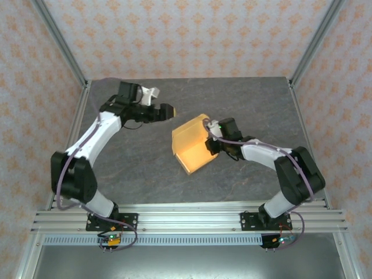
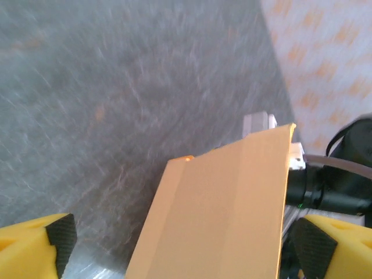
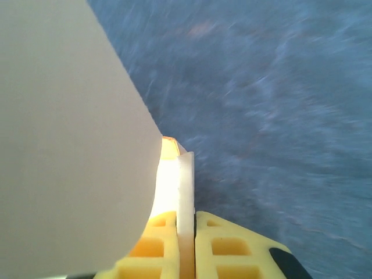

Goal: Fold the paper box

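Pinching paper box (image 1: 192, 145) edge, right gripper (image 3: 186, 224) clenched; left gripper (image 1: 170, 110) released, clear of box; open table (image 1: 250, 99) around.

The right pincer (image 3: 187, 250) sits at the bottom edge, its yellow fingers (image 3: 229, 253) pressed together on a thin upright strip of the paper box (image 3: 64, 145). The strip shows pale and edge-on between them, with an orange glow near its top. A broad panel of the box covers the left side, washed-out grey and out of focus, and the grey speckled table (image 3: 279, 104) spreads blurred across the top and right.
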Robot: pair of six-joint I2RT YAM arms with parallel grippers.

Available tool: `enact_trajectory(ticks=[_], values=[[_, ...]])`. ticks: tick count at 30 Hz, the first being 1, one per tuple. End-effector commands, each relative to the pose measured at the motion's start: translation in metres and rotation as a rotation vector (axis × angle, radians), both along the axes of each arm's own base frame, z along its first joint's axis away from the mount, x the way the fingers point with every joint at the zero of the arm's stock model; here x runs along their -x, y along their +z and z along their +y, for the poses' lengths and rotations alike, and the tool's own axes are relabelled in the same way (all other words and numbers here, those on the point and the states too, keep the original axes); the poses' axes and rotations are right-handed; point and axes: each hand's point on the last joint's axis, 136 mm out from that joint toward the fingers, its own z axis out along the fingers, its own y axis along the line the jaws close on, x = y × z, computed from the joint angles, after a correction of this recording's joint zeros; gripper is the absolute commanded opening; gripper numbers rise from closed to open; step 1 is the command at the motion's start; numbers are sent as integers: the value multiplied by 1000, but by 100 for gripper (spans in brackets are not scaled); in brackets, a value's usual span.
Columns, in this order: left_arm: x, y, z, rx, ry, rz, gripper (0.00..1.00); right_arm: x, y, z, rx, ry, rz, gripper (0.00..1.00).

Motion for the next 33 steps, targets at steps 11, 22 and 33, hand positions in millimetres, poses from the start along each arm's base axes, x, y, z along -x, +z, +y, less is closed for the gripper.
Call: enact_trajectory(ticks=[11, 22, 33], values=[[25, -12, -34, 215, 119, -148, 100, -61, 115, -54, -528, -499, -259, 11], [14, 13, -67, 292, 80, -214, 100, -62, 109, -41, -605, -478, -219, 11], [15, 6, -87, 299, -46, -183, 82, -51, 103, -21, -591, -355, -182, 11]])
